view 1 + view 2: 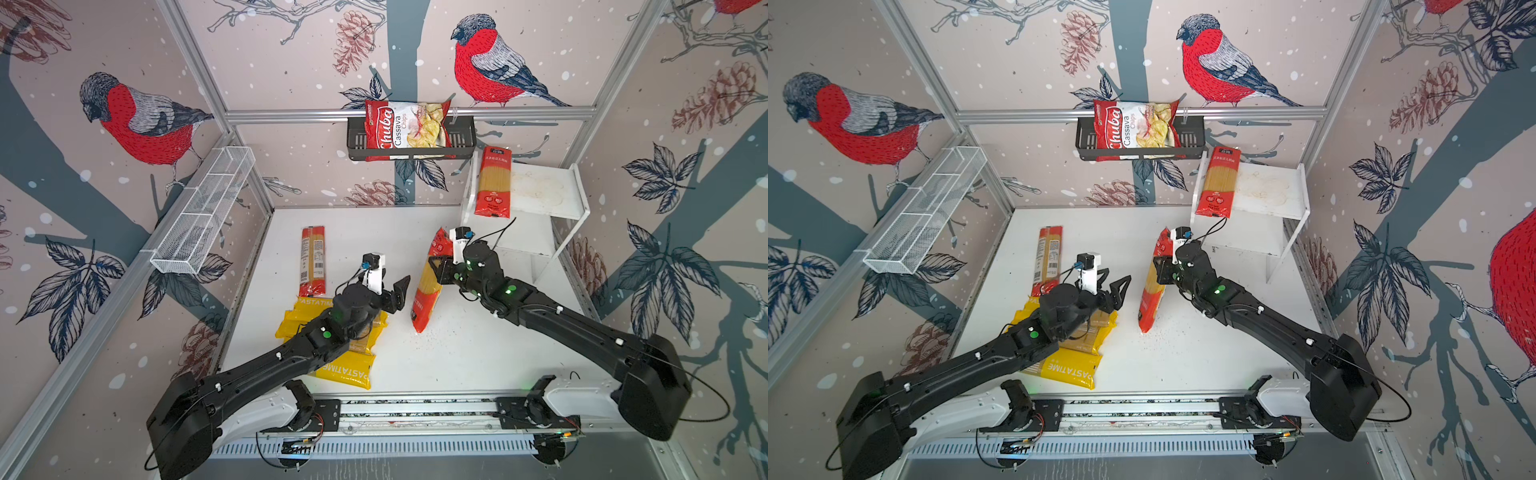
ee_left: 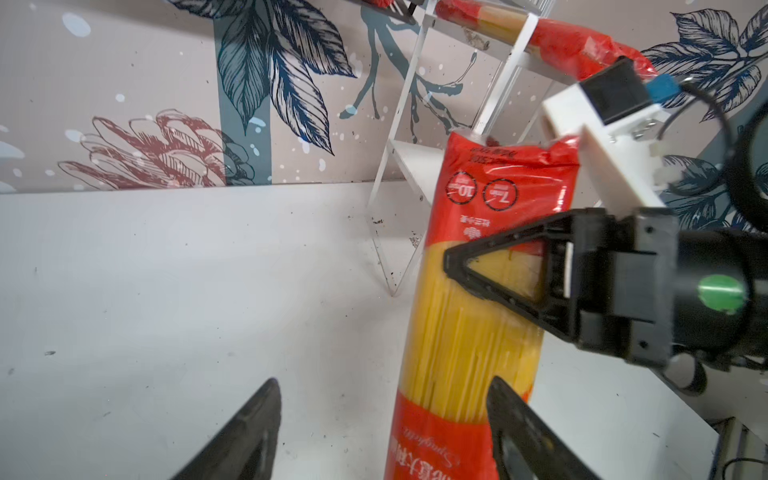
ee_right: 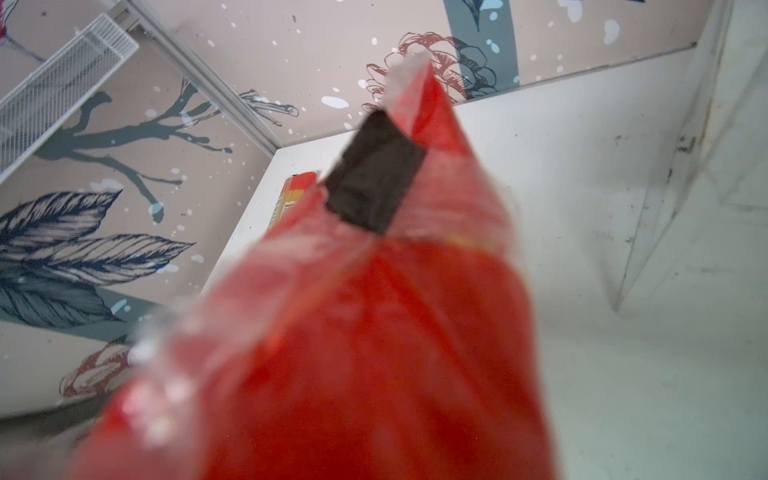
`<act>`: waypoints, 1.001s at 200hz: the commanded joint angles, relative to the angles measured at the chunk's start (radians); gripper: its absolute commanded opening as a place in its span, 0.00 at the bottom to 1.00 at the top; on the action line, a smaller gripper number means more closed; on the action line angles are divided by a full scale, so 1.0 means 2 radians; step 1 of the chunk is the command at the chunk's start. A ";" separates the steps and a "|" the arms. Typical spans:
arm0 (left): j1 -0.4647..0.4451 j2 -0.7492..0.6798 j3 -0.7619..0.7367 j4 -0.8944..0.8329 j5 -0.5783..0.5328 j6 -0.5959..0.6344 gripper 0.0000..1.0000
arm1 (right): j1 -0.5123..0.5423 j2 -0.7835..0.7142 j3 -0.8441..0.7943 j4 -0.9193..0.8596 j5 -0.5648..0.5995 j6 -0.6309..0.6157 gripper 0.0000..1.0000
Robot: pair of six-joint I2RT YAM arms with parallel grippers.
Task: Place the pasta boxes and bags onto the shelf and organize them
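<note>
My right gripper (image 1: 437, 269) is shut on the upper half of a red spaghetti packet (image 1: 428, 291), which hangs tilted with its lower end above the white table. In the right wrist view this packet (image 3: 374, 332) fills the frame and hides the jaws. My left gripper (image 1: 397, 295) is open just left of that packet (image 2: 478, 332), whose lower part lies by one finger of the left gripper (image 2: 382, 382). Another red packet (image 1: 493, 183) lies on the top board of the shelf (image 1: 544, 191). A third red packet (image 1: 312, 259) lies at the back left. Yellow PASTATIME packets (image 1: 345, 374) lie under my left arm.
A Chuba chips bag (image 1: 409, 124) sits in the black basket (image 1: 465, 141) on the back wall. A white wire-mesh basket (image 1: 208, 208) hangs on the left wall. Small crumbs (image 1: 440, 332) dot the table. The shelf's lower board (image 1: 528, 237) is bare.
</note>
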 commanded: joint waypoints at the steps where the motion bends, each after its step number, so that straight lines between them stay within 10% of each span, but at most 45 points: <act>1: 0.031 -0.001 -0.009 0.034 0.121 -0.015 0.77 | -0.003 -0.021 -0.007 0.097 -0.068 -0.058 0.00; 106: 0.089 0.037 -0.040 0.146 0.340 -0.004 0.82 | -0.022 -0.059 0.023 0.074 -0.347 -0.170 0.02; 200: 0.089 0.084 -0.022 0.229 0.456 -0.020 0.70 | -0.015 -0.052 0.037 0.062 -0.439 -0.206 0.02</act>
